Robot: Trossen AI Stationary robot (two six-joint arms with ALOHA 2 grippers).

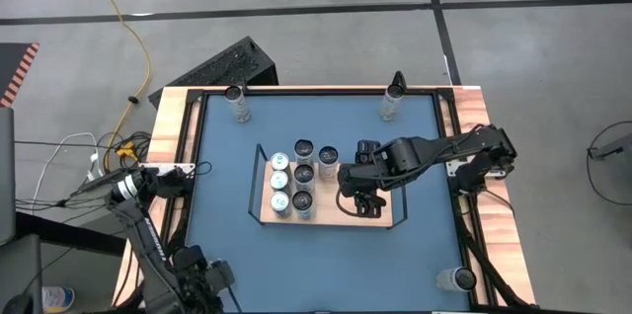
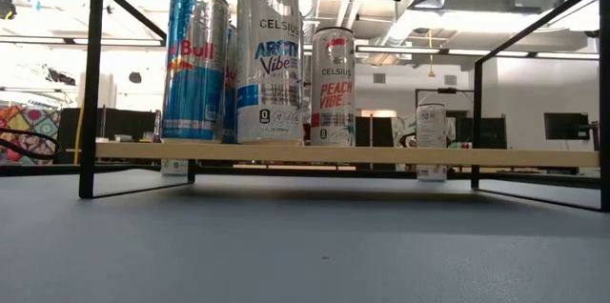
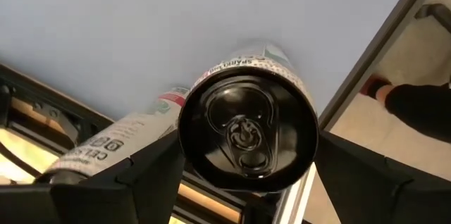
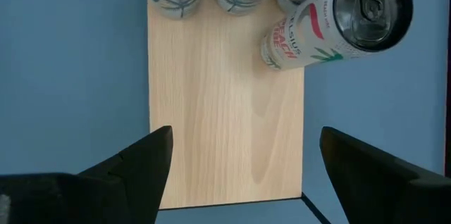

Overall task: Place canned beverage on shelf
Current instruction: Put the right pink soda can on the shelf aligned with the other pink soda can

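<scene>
Low view: light-wood, black-framed shelf

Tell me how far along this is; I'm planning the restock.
Done: several cans stand at one end of the shelf. In hand: the left gripper is open around a corner can; the right gripper hovers open over bare board. Left: that can, another beside it, plus three loose cans at other table corners.

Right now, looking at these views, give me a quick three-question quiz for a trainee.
1. True or false: the right gripper holds a can.
2. The blue-and-silver can on the shelf is: A Red Bull, B Pepsi, C Monster.
3. What lies directly below the right gripper?
Key: 1 false, it is open and empty. 2 A. 3 The shelf's bare board.
</scene>
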